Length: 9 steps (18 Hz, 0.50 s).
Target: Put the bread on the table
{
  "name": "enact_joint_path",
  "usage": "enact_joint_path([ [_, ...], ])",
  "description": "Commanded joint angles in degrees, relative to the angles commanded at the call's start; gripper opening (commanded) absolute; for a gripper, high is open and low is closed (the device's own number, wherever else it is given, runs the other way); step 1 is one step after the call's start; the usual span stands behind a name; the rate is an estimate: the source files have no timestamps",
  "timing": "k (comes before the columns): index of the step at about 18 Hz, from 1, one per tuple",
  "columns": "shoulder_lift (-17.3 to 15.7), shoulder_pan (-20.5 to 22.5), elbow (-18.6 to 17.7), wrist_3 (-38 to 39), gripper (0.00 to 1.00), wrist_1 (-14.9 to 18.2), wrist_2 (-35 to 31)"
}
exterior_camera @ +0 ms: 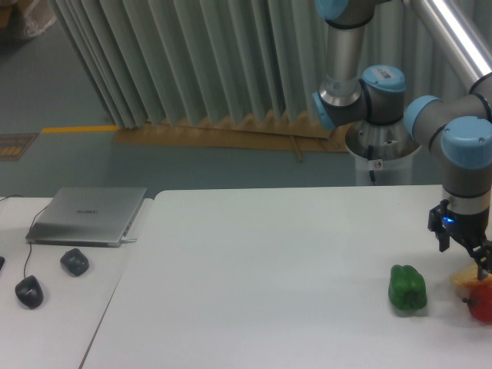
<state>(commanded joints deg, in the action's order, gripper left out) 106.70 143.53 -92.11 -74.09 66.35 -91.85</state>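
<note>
Bread [464,277] sits near the right edge of the white surface [269,261], touching the red fruit [482,301] w/ green pepper [407,288] just left. Hand [470,257] right over the bread – finger spacing can't be made out, grip unclear.

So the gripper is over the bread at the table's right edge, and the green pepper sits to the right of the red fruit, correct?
Not quite. The camera view shows the green pepper to the left of the red fruit, not right. The gripper is indeed over the bread at the table's right edge.
</note>
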Motion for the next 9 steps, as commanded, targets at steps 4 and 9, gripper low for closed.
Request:
enact_joint_path([
  [4, -1.4, 0.2, 1.6, -0.4, 1.00, 4.4, 1.6],
  [9, -2.8, -0.6, 2.5, -0.8, 1.00, 7.4, 1.9],
])
